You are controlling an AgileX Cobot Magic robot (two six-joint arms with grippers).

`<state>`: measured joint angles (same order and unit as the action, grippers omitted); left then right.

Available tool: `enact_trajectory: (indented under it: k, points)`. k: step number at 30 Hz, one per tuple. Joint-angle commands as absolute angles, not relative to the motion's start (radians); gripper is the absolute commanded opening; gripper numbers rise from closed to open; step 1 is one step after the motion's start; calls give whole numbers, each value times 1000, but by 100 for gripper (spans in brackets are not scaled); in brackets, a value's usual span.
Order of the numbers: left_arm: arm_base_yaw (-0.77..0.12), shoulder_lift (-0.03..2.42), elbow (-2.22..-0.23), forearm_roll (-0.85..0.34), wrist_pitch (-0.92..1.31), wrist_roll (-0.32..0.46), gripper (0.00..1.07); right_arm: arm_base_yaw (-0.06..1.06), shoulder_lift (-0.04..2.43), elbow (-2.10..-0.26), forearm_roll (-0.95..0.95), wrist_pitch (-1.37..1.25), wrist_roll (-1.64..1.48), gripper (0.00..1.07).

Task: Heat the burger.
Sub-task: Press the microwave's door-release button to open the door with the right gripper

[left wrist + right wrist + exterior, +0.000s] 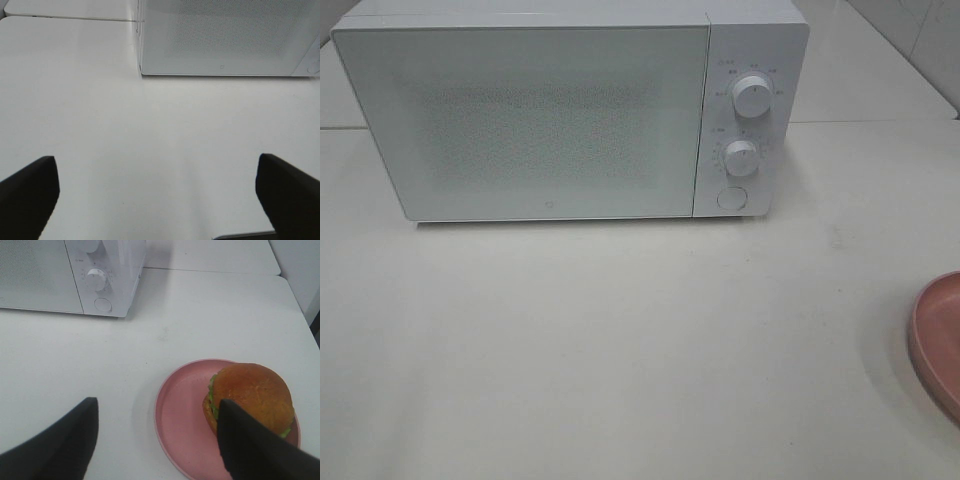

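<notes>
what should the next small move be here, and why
Probably lower the right gripper around the burger on the pink plate: its jaws stand open and empty, close by the bun. The microwave door is shut, though, so opening it might come first.

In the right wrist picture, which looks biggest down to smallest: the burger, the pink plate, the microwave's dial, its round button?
1. Plate
2. Burger
3. Dial, then button: the dial looks bigger; both sit farther from the camera.
</notes>
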<state>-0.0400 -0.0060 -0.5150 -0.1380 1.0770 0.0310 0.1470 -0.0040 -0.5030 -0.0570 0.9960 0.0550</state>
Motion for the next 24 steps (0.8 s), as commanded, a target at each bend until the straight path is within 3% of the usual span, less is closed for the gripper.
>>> enact_trajectory:
  k: [1, 16, 24]
  points:
    - [-41, -23, -516, -143, 1067, 31, 100, 140, -31, -501, -62, 995, 40, 66]
    - [-41, -23, -516, -143, 1067, 31, 100, 140, -20, -503, -64, 994, 40, 67]
    - [-41, -23, -516, -143, 1067, 31, 100, 140, 100, -547, -63, 961, 41, 67]
